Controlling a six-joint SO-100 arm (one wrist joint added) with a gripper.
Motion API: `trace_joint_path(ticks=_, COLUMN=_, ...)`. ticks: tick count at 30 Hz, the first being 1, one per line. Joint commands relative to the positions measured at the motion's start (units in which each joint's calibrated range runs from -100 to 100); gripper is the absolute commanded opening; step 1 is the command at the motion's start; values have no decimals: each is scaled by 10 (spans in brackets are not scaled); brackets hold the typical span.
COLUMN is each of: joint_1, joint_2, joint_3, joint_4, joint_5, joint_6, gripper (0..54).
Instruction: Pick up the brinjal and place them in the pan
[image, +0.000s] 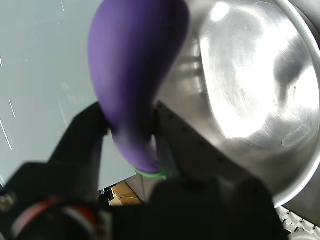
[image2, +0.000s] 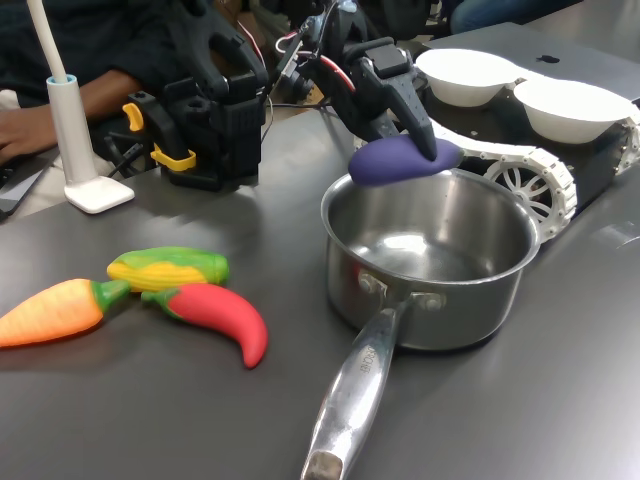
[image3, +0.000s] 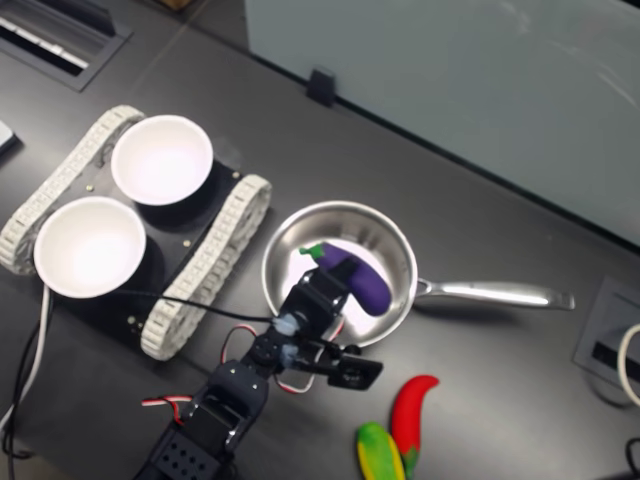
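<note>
The brinjal (image2: 395, 160) is deep purple with a green cap (image3: 312, 250), and my gripper (image2: 425, 140) is shut on it. In the first exterior view it hangs just above the far rim of the steel pan (image2: 440, 310). In the second exterior view the brinjal (image3: 362, 282) shows over the pan's inside, across its middle. In the wrist view the black fingers (image: 85, 130) clamp the brinjal (image: 135, 75) near its cap end, with the shiny pan (image: 250, 90) beside it. The pan's long handle (image2: 360, 390) points at the table's front edge.
A red chili (image2: 225, 315), a toy corn (image2: 170, 267) and an orange carrot (image2: 50, 312) lie left of the pan in the first exterior view. Two white bowls (image2: 470, 75) (image2: 575, 105) sit on a tracked vehicle (image2: 530, 180) behind it. A person's arm (image2: 60, 100) rests at the back left.
</note>
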Motion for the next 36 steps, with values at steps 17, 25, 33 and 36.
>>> trace_joint_path(ticks=17, joint_1=-16, joint_2=-27, joint_3=4, joint_4=-22, joint_5=7, joint_6=1, gripper=279)
trace_joint_path(ticks=25, joint_1=-18, joint_2=-58, joint_3=16, joint_4=-19, joint_5=9, joint_6=1, gripper=298)
trace_joint_path(ticks=33, joint_1=-46, joint_2=-142, joint_3=45, joint_4=-2, joint_5=3, joint_6=0, gripper=256)
trace_joint_path(ticks=36, joint_1=-55, joint_2=-167, joint_3=48, joint_4=9, joint_5=3, joint_6=0, gripper=232)
